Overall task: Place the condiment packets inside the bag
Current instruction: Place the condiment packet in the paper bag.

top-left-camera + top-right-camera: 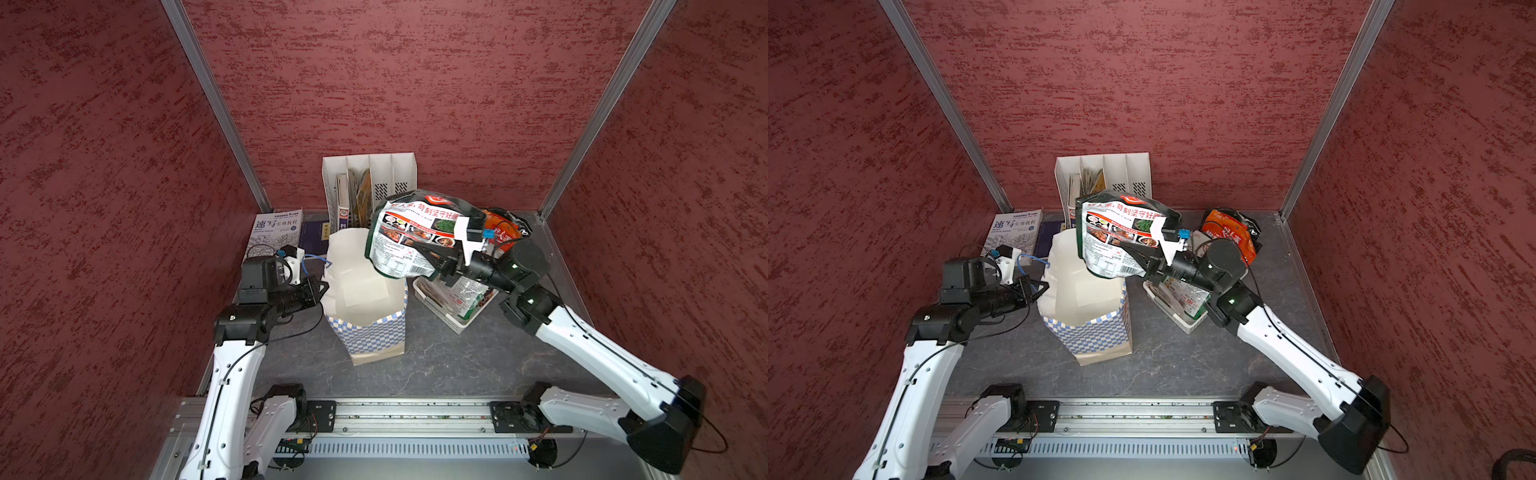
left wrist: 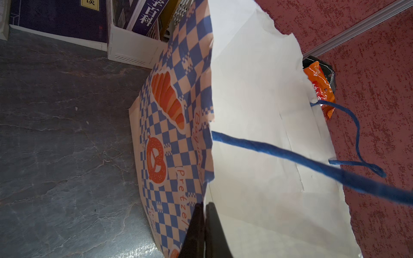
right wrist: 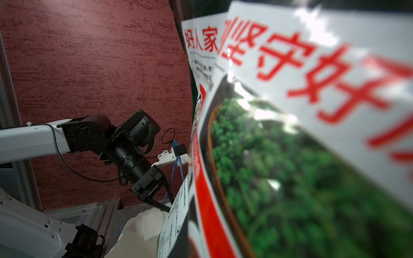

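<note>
The white paper bag [image 1: 365,291] [image 1: 1088,299] with a blue checked band stands open in the middle of the floor. My left gripper [image 1: 322,286] [image 2: 204,207] is shut on its rim at the left side, one jaw outside and one inside. My right gripper [image 1: 434,255] [image 1: 1140,259] is shut on a black, white and red condiment packet [image 1: 407,237] [image 3: 290,134], held tilted above the bag's right rim. The packet hides that gripper's jaws in the right wrist view. An orange packet [image 1: 505,232] [image 2: 319,89] stands behind the right arm. More packets [image 1: 463,297] lie in the basket.
A white perforated basket [image 1: 457,326] sits right of the bag, under the right wrist. A white file rack [image 1: 370,174] with books stands at the back wall. Books [image 1: 274,232] lie at the back left. Red walls close three sides.
</note>
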